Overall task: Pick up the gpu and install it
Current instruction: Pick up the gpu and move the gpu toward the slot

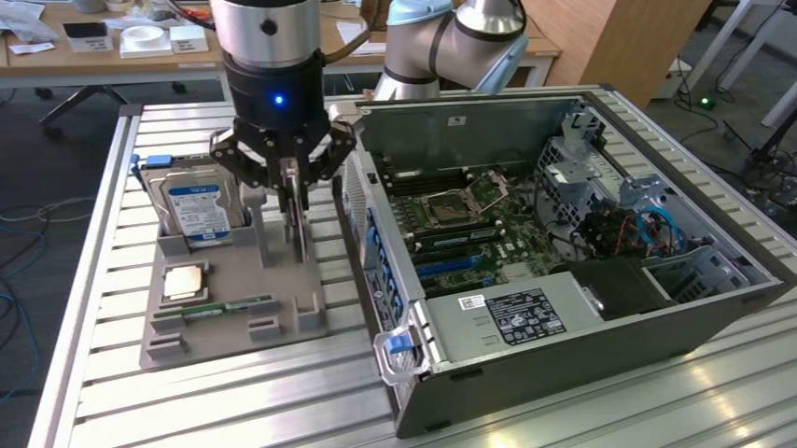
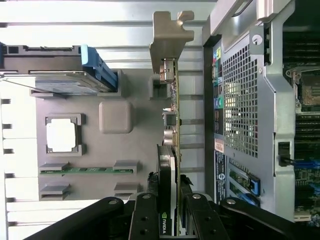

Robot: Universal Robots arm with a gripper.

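Note:
The gpu is a thin card standing on edge over the grey holder, next to the open computer case. My gripper comes down from above and is shut on the card's top edge. In the wrist view the gpu shows edge-on, green board with a black cooler, and its silver bracket is at the far end. The gripper has one finger against each face. Whether the card's lower edge still sits in the holder I cannot tell.
The holder also carries a silver hard drive with a blue-white label, a CPU and a RAM stick. The case's perforated rear wall stands close beside the card. The motherboard lies exposed inside.

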